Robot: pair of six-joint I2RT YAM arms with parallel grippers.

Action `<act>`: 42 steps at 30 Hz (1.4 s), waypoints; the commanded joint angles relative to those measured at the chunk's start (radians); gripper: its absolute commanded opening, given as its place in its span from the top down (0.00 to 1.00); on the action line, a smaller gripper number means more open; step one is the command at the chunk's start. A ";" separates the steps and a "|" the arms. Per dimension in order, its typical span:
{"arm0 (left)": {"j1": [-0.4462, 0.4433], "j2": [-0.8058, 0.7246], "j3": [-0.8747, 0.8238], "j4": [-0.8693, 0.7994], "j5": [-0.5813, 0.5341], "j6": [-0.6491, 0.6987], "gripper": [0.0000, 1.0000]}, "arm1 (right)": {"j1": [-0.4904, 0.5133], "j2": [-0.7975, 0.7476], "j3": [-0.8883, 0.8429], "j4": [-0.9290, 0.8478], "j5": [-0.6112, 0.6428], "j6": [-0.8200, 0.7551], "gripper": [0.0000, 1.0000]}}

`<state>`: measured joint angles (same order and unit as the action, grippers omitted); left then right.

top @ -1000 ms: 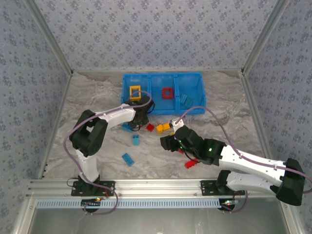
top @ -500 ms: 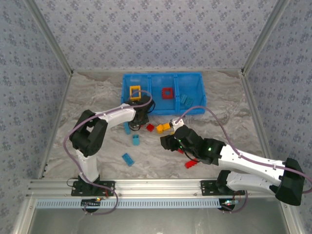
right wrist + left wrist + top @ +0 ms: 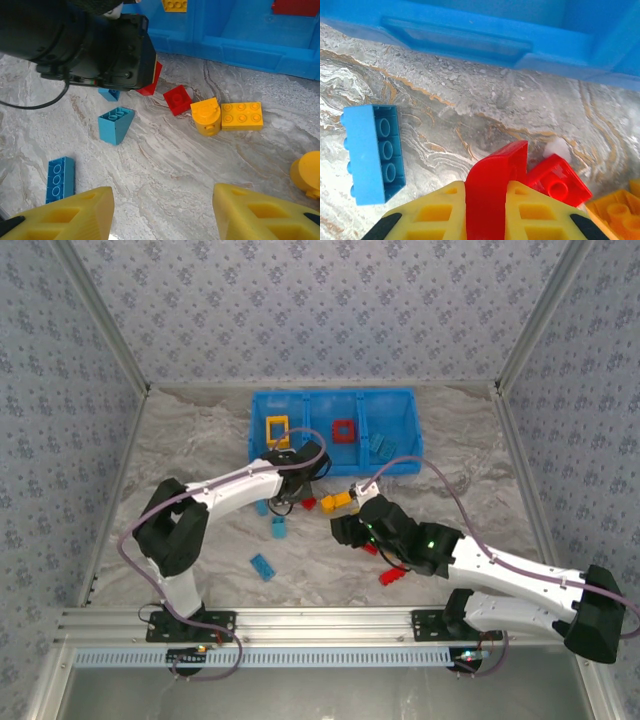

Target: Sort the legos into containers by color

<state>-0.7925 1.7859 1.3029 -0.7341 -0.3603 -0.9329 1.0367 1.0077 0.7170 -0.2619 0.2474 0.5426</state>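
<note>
My left gripper (image 3: pixel 487 216) is shut on a curved red lego (image 3: pixel 496 182), holding it just above the table in front of the blue bin (image 3: pixel 470 40). From above, the left gripper (image 3: pixel 303 462) is at the bin's near wall (image 3: pixel 335 470). The bin's three containers hold a yellow frame (image 3: pixel 277 428), a red frame (image 3: pixel 343 430) and a light blue brick (image 3: pixel 382 445). My right gripper (image 3: pixel 162 210) hangs open over bare table with nothing between its fingers. Loose legos lie nearby: a red brick (image 3: pixel 177 99), a yellow cylinder (image 3: pixel 206 116) and a yellow plate (image 3: pixel 242 116).
A blue sloped brick (image 3: pixel 116 125) and a long blue brick (image 3: pixel 60 179) lie to the left. Another blue brick (image 3: pixel 372 150) sits by the left gripper. A red piece (image 3: pixel 392 575) lies under the right arm. Patterned walls enclose the table.
The left jaws have closed on the red lego, and the left arm has swung right toward the bin's front wall. The right arm has not moved.
</note>
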 commanded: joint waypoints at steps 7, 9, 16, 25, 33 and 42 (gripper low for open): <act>-0.071 -0.011 0.247 -0.126 0.005 0.080 0.98 | -0.052 -0.092 0.059 -0.039 0.084 -0.006 0.43; -0.074 0.023 0.343 -0.144 0.027 0.106 0.98 | -0.075 -0.092 0.078 -0.027 0.109 -0.011 0.43; -0.042 0.222 0.673 -0.177 0.037 0.210 0.98 | -0.225 -0.083 0.122 0.039 0.082 0.015 0.41; 0.049 0.519 0.929 -0.076 0.168 0.299 0.97 | -0.321 -0.046 0.140 0.045 0.021 0.048 0.41; 0.083 0.671 1.030 -0.060 0.300 0.326 0.93 | -0.323 -0.021 0.122 0.047 0.011 0.073 0.41; 0.086 0.618 0.972 -0.081 0.283 0.285 0.59 | -0.324 -0.013 0.115 0.016 0.000 0.079 0.40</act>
<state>-0.7052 2.4691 2.2807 -0.8051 -0.0814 -0.6399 0.7181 0.9939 0.8272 -0.2283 0.2501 0.6048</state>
